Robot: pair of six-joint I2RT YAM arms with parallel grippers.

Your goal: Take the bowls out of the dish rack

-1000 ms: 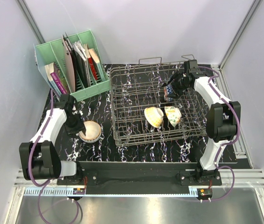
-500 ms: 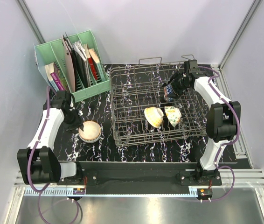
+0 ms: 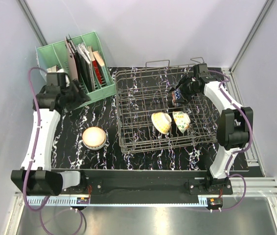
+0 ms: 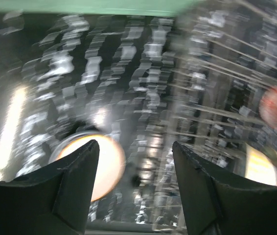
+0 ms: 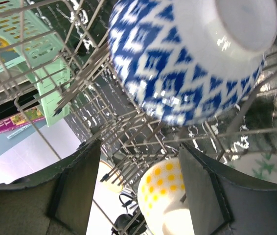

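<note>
Right wrist view puts the blue-and-white bowl [image 5: 192, 54] just ahead of my right gripper [image 5: 139, 147]. Its fingers are spread wide and not yet pinching. The bowl stands on edge between the tines of the dish rack [image 3: 143, 98], toward the far right corner of the desk [image 3: 104, 117], so I judge it needs a rim grip. A tan-yellow bowl [image 3: 161, 122] and a floral bowl [image 3: 181, 121] lean at the rack's near side. My left gripper [image 4: 134, 147] hangs spread and empty near the far left corner, apart from the cream bowl [image 3: 93, 138] set upright by the left edge.

Bowls [image 3: 161, 122] in dish rack [image 3: 138, 112], another bowl [image 3: 94, 137] left
</note>
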